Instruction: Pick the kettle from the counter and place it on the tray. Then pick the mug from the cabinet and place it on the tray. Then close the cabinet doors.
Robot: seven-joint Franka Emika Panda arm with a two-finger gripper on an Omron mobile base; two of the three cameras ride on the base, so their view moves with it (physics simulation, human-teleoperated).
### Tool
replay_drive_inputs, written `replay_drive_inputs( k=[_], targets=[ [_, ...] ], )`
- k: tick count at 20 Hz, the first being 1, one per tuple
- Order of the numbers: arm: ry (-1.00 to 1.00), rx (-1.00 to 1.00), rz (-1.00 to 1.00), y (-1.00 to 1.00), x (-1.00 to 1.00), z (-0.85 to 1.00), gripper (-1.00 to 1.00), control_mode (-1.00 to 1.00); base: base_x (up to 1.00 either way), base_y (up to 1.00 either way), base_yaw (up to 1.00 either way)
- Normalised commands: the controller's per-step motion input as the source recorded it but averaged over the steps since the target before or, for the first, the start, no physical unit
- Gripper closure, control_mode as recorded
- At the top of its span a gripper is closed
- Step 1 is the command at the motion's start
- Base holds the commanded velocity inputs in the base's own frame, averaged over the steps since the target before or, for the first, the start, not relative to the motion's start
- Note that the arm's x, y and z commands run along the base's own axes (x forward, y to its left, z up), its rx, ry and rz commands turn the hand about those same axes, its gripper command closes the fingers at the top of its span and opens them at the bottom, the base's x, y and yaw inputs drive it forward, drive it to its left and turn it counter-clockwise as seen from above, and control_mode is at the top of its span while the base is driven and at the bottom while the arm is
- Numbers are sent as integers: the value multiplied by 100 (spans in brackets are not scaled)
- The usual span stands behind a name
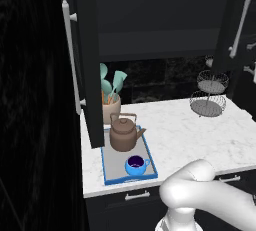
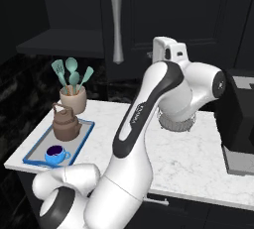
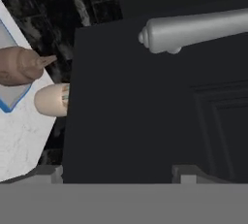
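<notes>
The kettle (image 1: 123,134) and the mug (image 1: 135,164) both stand on the tray (image 1: 106,167), the kettle on its rear half, the mug on its front half with its handle turned toward the tray's right rim. The tray lies at the front left corner of the tabletop (image 1: 200,135), its front rim just short of the front edge. Behind it, against the rear wall, stands a beige utensil pot (image 1: 111,107) with teal utensils.

The left cabinet door (image 1: 89,65) hangs open, swung out over the tabletop's left edge, its lower corner just beside the tray's rear left corner. The right door (image 1: 235,20) also stands open at the upper right. The middle and right of the tabletop are bare marble, with a wire basket stand (image 1: 209,95) near the rear right.

The right base view adds a dark appliance (image 2: 238,124) at the tabletop's right end. The hand view looks closely at a black door panel (image 3: 145,121) and its silver bar handle (image 3: 193,29), kettle and pot at its left. The tool (image 3: 116,172) has its tips set wide apart, gripping nothing.
</notes>
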Motion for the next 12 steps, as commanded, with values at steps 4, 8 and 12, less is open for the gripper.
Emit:
replay_drive_inputs(
  k=[4, 8, 12],
  targets=[
    [0, 0, -6, 9, 73, -1, -100, -100, 0, 0, 0],
    [0, 0, -6, 8, 76, -1, -100, -100, 0, 0, 0],
    [0, 0, -7, 4, 77, -3, -100, -100, 0, 0, 0]
  ],
)
